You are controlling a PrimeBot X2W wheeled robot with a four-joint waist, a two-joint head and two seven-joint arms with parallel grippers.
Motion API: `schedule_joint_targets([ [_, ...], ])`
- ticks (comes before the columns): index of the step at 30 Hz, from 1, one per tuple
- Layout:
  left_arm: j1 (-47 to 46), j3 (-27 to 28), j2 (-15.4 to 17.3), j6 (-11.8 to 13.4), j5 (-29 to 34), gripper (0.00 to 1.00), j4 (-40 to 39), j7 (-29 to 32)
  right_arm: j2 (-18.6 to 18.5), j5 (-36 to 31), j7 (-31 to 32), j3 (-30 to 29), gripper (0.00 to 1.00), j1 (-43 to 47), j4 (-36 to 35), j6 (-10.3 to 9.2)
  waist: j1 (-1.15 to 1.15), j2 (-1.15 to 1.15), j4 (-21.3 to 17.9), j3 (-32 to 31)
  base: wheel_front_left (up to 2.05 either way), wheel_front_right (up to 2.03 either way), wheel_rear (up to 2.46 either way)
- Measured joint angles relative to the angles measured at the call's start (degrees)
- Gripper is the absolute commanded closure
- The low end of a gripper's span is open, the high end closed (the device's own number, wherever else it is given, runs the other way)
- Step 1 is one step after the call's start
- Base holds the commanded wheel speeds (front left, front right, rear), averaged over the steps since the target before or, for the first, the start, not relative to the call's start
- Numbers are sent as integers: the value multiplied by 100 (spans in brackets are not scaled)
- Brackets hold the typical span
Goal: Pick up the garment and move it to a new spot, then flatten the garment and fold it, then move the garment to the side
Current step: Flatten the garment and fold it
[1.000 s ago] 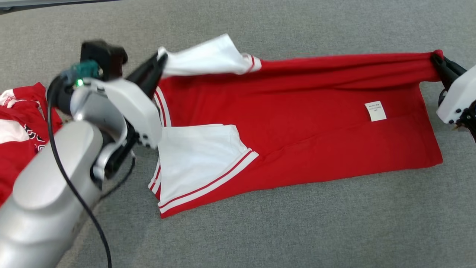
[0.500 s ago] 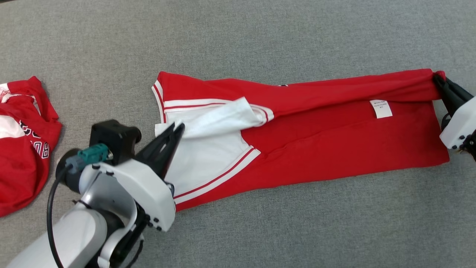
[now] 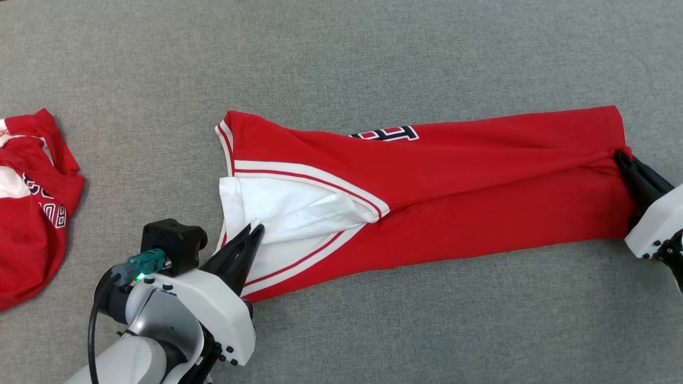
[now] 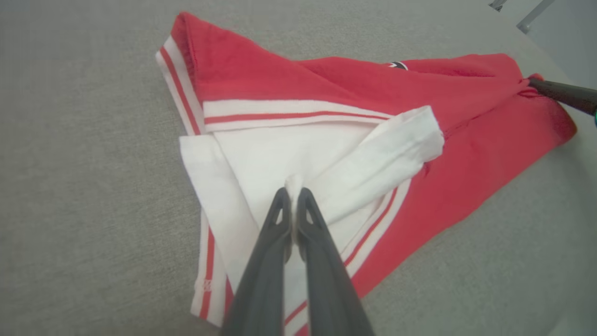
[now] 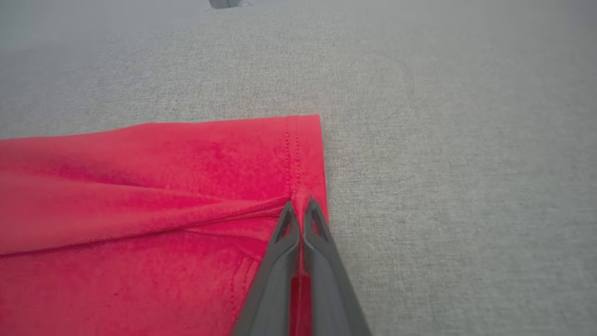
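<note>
Head view. Shows the garment (image 3: 453, 176), red with white sleeves, lying lengthwise in the middle of the grey surface (image 3: 373, 53), doubled along its length and well apart from another red shirt (image 3: 26, 213) at the left edge. Held at both ends, apparently to keep the long fold straight and taut: left gripper (image 3: 257, 229) clenched on the white sleeve (image 3: 304, 213) at the near left corner, right gripper (image 3: 621, 157) clenched on the hem (image 3: 618, 128) at the far right. Left wrist view. Looks along closed jaws pinching a small ridge of white sleeve cloth, with the sleeve lying across the striped trim (image 4: 298, 116), probably so as to tuck it inside the outline. Right wrist view. Looks along closed jaws biting the stitched hem where creases gather, low against the surface, probably to anchor that end while laying the fold flat.
</note>
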Motion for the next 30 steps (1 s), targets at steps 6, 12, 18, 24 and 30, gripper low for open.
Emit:
schedule_joint_targets([
  [6, 2, -40, -265, -196, 10, 80, 654, -371, 147, -159, -27, -324, 0, 209, -116, -1, 0, 0, -18, 9, 0, 0, 0],
  [12, -41, -132, -443, -298, 45, 0, 1187, -498, 187, -324, -53, -769, 0, 435, -290, -1, 0, 0, -17, -130, 0, 0, 0],
  [18, 23, 152, -449, 102, 303, 0, 1351, -1138, 296, -1074, -163, -1385, 0, 815, -623, -1, 0, 0, -59, -485, 0, 0, 0],
  [24, 396, 450, -695, 343, 308, 0, 1419, -1965, 821, -1724, -230, -1663, 0, 1311, -1156, -1, 0, 0, -84, -952, 0, 0, 0],
  [30, 751, 609, -971, 487, 324, 0, 1599, -2596, 1251, -2178, -565, -1750, 0, 1807, -1513, -1, 0, 0, -65, -1403, 0, 0, 0],
])
